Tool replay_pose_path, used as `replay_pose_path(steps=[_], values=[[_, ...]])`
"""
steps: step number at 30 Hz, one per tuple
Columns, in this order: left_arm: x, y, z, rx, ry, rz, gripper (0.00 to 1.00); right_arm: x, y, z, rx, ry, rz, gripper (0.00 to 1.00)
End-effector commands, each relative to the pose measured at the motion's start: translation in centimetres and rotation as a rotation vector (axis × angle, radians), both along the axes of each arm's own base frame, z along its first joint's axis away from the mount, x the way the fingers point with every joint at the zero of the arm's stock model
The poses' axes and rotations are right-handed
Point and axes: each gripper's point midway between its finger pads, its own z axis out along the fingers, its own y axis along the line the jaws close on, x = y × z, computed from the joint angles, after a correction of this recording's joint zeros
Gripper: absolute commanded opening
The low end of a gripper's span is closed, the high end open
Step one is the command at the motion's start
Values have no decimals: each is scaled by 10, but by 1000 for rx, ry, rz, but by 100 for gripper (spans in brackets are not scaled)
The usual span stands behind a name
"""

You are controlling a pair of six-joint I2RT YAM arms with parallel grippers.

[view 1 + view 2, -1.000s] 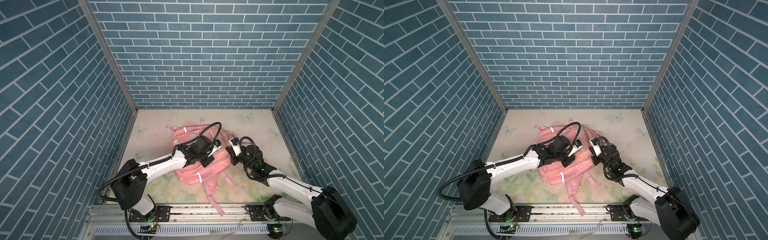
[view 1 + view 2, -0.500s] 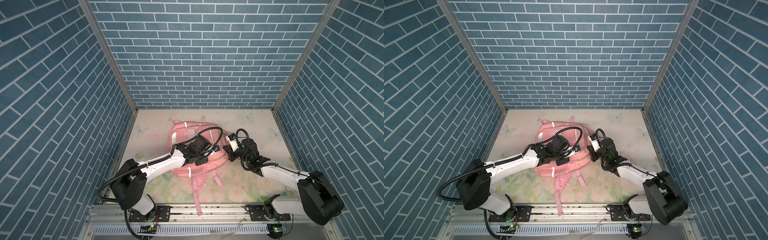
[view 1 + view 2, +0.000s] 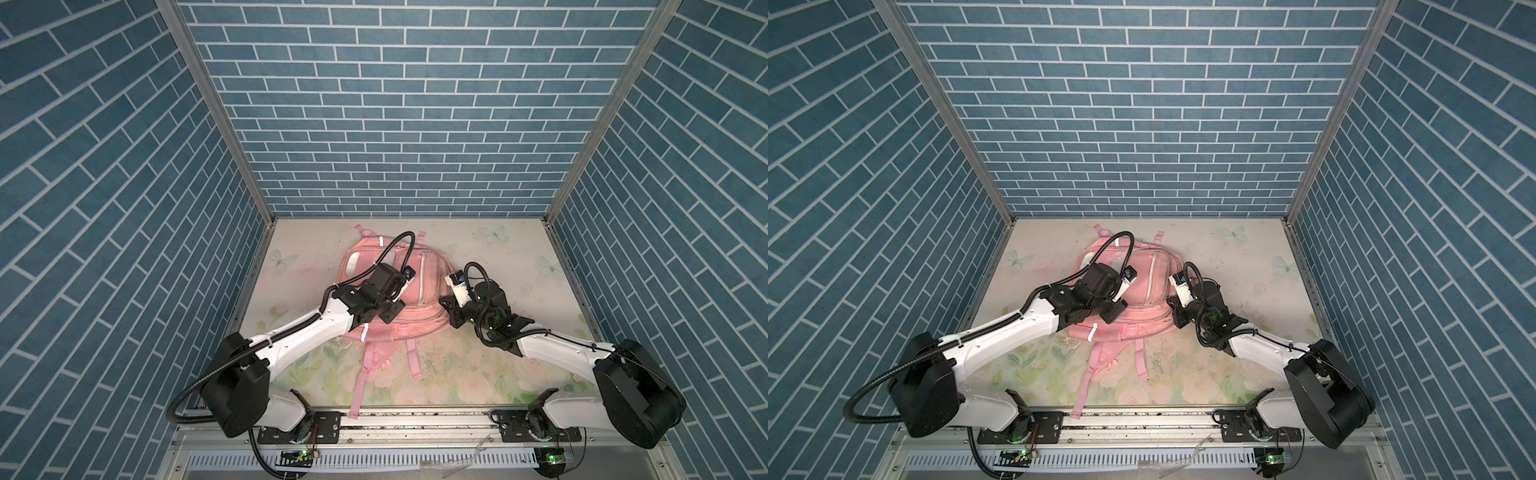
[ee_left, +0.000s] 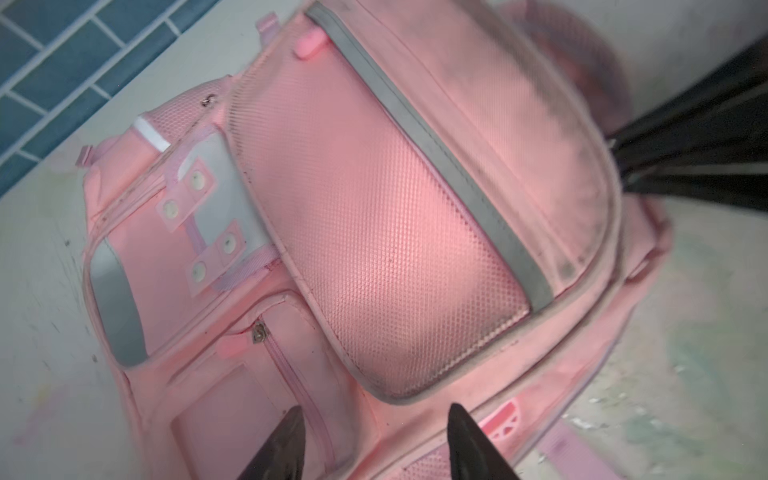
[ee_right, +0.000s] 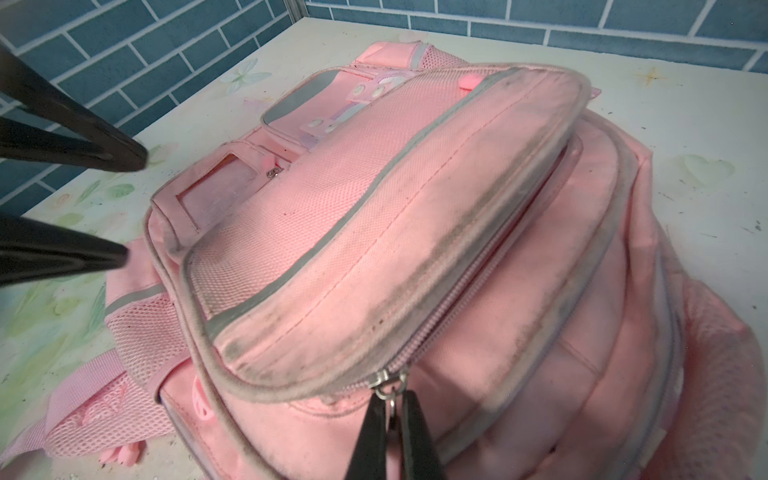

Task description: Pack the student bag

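Blue-brick walls (image 3: pixel 395 124), floral tabletop (image 3: pixel 478 365); student bag (image 3: pixel 432 286); left pincer (image 4: pixel 376 409) released, right pincer (image 5: pixel 392 399) apparently pinching zipper pull (image 5: pixel 390 388).

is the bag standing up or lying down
Lying down: the student bag rests flat on the table, front pockets facing up, straps trailing toward the near edge.

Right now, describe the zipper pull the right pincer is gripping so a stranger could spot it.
Find the pink student bag lying on the table. On its edge nearest the right arm sits a small silver zipper pull, the only pull clamped in the right pincer.
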Motion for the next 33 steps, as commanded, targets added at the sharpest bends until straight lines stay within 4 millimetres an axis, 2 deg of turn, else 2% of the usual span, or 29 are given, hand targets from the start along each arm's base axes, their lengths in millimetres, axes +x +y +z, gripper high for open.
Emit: replay_pose_path(steps=[1, 2, 5, 8, 12, 18, 22, 26, 33], values=[[-9, -12, 23, -521, 174, 382, 59, -2, 7, 4, 16, 5, 16, 0], [-12, -17, 29, -653, 187, 432, 59, -3, 8, 4, 17, 4, 22, 0], [-21, -18, 24, -975, 270, 618, 59, -6, 13, 7, 23, -10, 43, 0], [-25, -20, 16, -1110, 332, 729, 59, -10, 17, 8, 17, -27, 62, 0], [-31, -30, 10, -1152, 327, 802, 60, -15, 20, 7, 15, -34, 89, 0], [-31, -39, -13, -1253, 403, 879, 60, -18, 22, 7, 14, -41, 108, 0], [-26, -54, -21, -1223, 429, 877, 60, -19, 23, 2, 2, -28, 116, 0], [-17, -59, -31, -1234, 434, 904, 59, -21, 24, 2, -2, -29, 126, 0], [-3, -68, -28, -1226, 414, 887, 55, -24, 24, -5, -22, -5, 129, 0]])
